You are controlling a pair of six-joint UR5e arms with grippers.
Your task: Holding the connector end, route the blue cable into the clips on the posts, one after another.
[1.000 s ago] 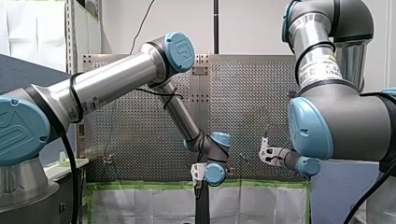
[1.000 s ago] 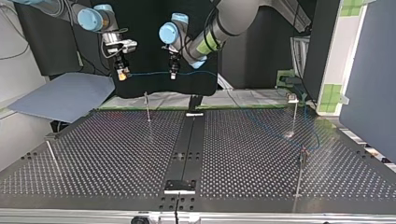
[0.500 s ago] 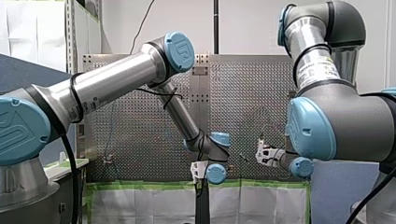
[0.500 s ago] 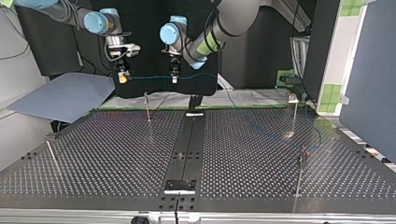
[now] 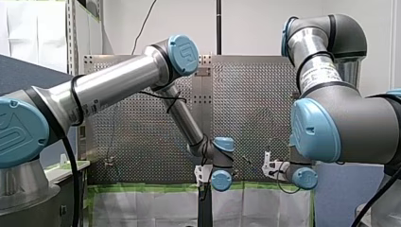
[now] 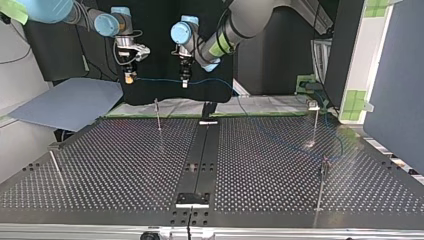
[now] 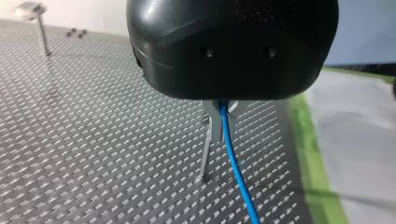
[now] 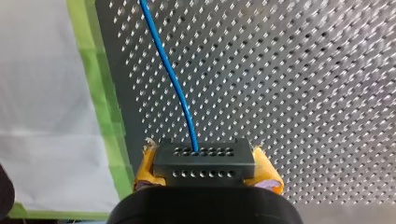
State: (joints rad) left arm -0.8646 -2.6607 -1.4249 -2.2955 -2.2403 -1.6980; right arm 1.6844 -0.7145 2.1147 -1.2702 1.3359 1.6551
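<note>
The blue cable (image 6: 157,79) is stretched in the air between my two grippers, above the table's far edge in the top view. My right gripper (image 8: 205,173) has its yellow pads (image 8: 145,168) shut on the grey connector block (image 8: 204,161); the cable (image 8: 170,79) leaves the block's face. My left gripper (image 7: 222,111) is shut on the cable (image 7: 237,170) further along, with thin metal fingers under its black body. A clip post (image 7: 204,161) stands on the plate just beneath it. In the top view, my right gripper (image 6: 129,77) is left of my left gripper (image 6: 184,80).
Several thin posts stand on the perforated table (image 6: 125,165): one near the far edge (image 6: 158,115), one at the left (image 6: 55,167), two at the right (image 6: 316,120) (image 6: 321,187). Cable slack (image 6: 340,145) trails by the right posts. Green tape (image 7: 310,154) edges the plate.
In the front view my right wrist has sunk lower and turned. My left wrist has dropped slightly. Both grips hold and the cable stays stretched between them.
</note>
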